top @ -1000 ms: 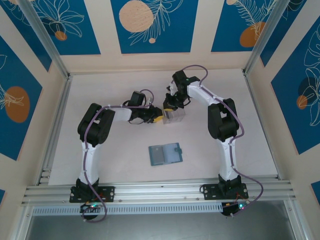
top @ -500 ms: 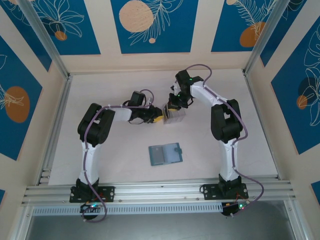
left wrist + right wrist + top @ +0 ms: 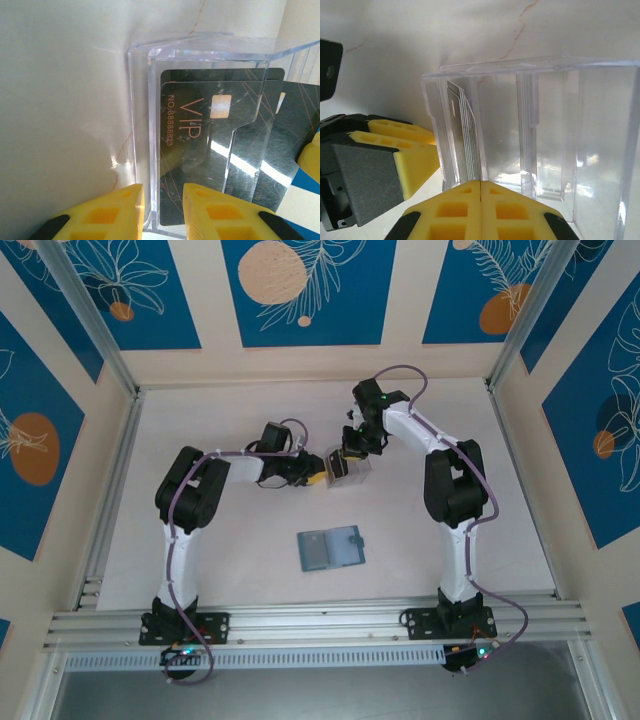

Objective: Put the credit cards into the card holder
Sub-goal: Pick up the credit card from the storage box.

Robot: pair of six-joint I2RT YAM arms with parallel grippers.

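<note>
Several credit cards [image 3: 210, 150] stand in the clear box [image 3: 142, 125], well apart from the card holder [image 3: 333, 548]. Your left gripper [image 3: 162, 210] stands just outside the box wall; check that the clenched right gripper [image 3: 480, 200] pinches one card only, then lift straight.

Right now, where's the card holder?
Top view: the card holder lies open on the table, centred, on the near side of the clear box.

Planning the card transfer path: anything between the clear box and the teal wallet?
No: top view shows bare table between the clear plastic box and the teal card holder.
</note>
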